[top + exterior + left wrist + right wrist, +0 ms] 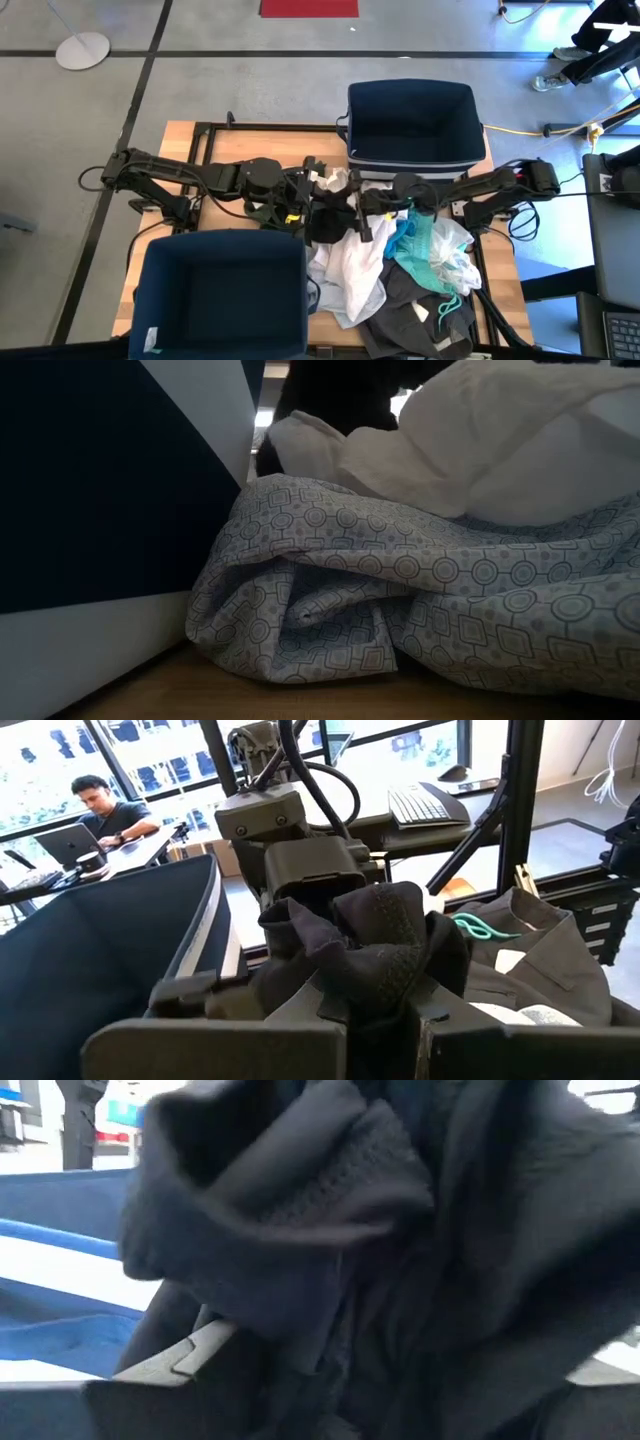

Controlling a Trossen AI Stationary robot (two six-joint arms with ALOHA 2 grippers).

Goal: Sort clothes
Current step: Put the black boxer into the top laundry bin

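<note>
Little of the sorting looks done. Both navy blue fabric bins appear empty from above: the far bin stands at the wooden table's far edge, the near bin at the near left corner, and no garment shows inside either. Nearly all the clothes lie heaped just right of the near bin: a white garment, a teal garment beyond it to the right, and a dark grey garment at the table's near edge. In the low view a pale patterned cloth lies folded on the table right beside the bin's wall, with white fabric piled on top.

A black knitted garment hangs between the two grippers, just beyond the near bin's far right corner. The left gripper is clamped, and by its wrist view it has this black garment bunched between its fingers. The right gripper faces it from the heap's side with jaws part open; dark cloth fills its wrist view, so whether the fingers touch the fabric I cannot tell.

I judge this a hand-over of one early garment; binning it and the whole heap remains.
</note>
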